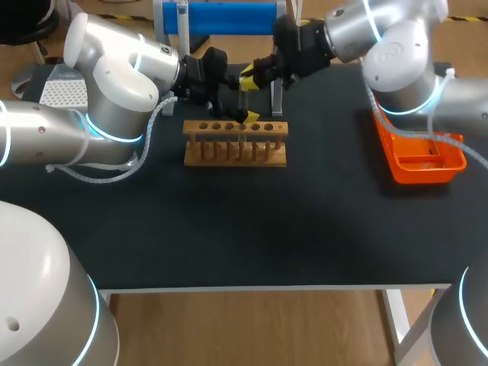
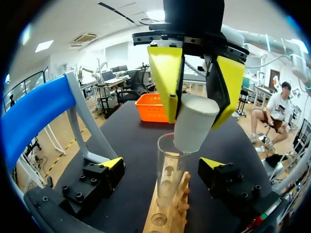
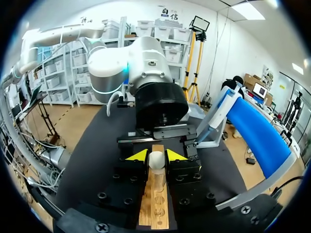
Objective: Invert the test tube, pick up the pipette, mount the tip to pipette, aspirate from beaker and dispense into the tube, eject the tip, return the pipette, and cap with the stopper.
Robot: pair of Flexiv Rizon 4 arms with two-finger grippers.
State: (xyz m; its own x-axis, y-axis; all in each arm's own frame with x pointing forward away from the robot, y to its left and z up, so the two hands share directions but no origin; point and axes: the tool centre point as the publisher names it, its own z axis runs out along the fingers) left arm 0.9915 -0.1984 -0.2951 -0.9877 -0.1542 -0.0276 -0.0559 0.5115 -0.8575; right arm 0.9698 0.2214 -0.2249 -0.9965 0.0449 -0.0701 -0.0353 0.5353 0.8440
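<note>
The right gripper point(image 3: 157, 156) pinches the white tapered stopper point(image 2: 194, 124) by its top, just above the clear glass test tube point(image 2: 167, 170). The left gripper point(image 2: 163, 163) stands wide around it. The glass is likely fragile, so press gently.

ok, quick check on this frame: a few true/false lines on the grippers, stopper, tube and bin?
1. The right gripper is shut on the white stopper. True.
2. The test tube lies flat on the tabletop. False: it stands upright in the wooden rack.
3. The left gripper is shut on the test tube. False: it is open, with its fingers apart on either side of the tube.
4. An orange bin sits on the robot's right side. True.
</note>
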